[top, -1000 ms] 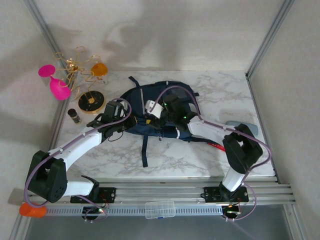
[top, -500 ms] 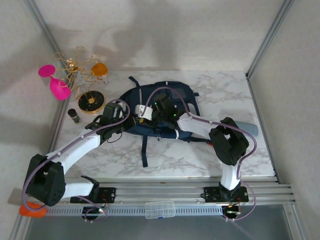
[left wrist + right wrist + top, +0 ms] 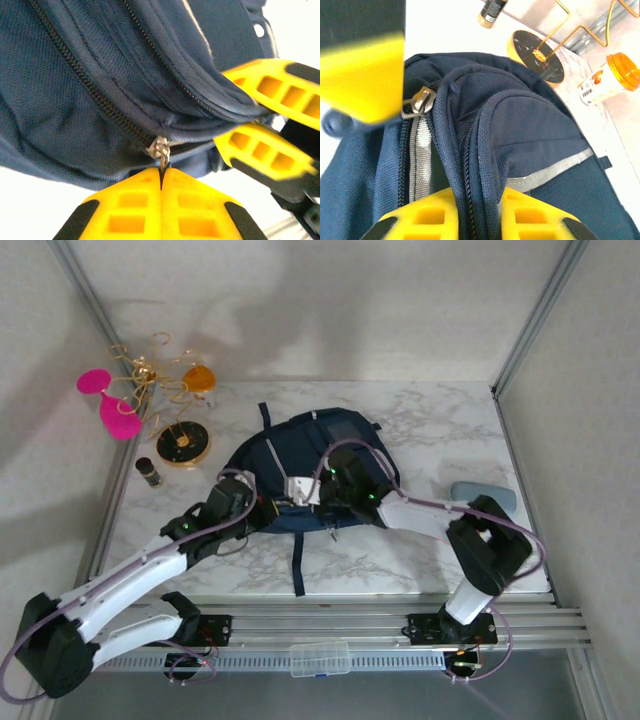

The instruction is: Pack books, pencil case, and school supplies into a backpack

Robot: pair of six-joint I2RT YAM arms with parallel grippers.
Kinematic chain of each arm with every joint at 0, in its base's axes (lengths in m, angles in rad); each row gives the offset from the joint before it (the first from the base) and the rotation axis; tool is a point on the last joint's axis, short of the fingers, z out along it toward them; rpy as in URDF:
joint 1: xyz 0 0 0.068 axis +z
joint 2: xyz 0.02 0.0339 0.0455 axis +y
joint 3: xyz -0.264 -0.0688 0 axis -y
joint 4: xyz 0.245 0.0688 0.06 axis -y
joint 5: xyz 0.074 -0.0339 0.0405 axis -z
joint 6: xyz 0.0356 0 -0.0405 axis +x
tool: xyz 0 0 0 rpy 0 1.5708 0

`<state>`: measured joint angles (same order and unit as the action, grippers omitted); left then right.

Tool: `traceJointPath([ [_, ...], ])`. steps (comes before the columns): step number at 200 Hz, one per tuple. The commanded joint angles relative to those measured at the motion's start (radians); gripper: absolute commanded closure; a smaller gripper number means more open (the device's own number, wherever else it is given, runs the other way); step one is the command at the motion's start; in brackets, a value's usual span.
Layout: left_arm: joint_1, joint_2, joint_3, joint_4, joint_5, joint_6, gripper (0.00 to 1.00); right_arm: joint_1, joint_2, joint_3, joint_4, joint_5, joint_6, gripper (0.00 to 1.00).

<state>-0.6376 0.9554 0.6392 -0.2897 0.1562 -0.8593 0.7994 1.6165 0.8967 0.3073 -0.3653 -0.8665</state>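
Note:
The navy backpack point(image 3: 318, 445) lies mid-table with its zipped edge toward the arms. My left gripper point(image 3: 265, 512) is shut on the metal zipper pull point(image 3: 161, 149), which shows right at its yellow fingertips point(image 3: 161, 172). My right gripper point(image 3: 300, 502) is shut on a fold of backpack fabric and zipper tape point(image 3: 477, 200), just beside the left one. That zipper pull point(image 3: 420, 102) also shows in the right wrist view, under the left finger point(image 3: 365, 75). The grey-blue pencil case point(image 3: 483, 494) lies at the right, behind the right arm. The books and school supplies are out of view.
At the back left stand pink goblets point(image 3: 105, 405), a gold wire stand on a black disc point(image 3: 182, 443), an orange bottle point(image 3: 198, 378) and a small dark bottle point(image 3: 149, 472). A clear plastic box point(image 3: 319, 658) rests on the front rail. Metal frame posts flank the table.
My right gripper has closed onto the backpack's edge. Both grippers have drawn toward the near side, and the backpack's near edge has been pulled along with them.

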Motion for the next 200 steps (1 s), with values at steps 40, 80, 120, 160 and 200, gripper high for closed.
traceJointPath([
  [40,0.157,-0.044,-0.053,-0.105,0.000,0.044,1.00,-0.030,-0.132,-0.104,0.110,0.046,-0.012,1.00],
  [80,0.115,-0.042,-0.008,-0.019,0.055,0.079,1.00,-0.008,-0.115,-0.042,0.030,0.033,0.058,0.90],
  [120,0.012,-0.024,0.093,-0.160,-0.131,0.081,0.89,0.001,-0.129,-0.042,0.038,-0.020,0.139,0.73],
  [160,-0.159,0.016,0.142,-0.223,-0.293,0.030,0.81,0.001,-0.103,0.005,-0.023,-0.061,0.171,0.84],
  [200,-0.246,0.091,0.146,-0.199,-0.365,-0.017,0.66,0.001,-0.065,0.059,-0.074,-0.084,0.187,0.91],
])
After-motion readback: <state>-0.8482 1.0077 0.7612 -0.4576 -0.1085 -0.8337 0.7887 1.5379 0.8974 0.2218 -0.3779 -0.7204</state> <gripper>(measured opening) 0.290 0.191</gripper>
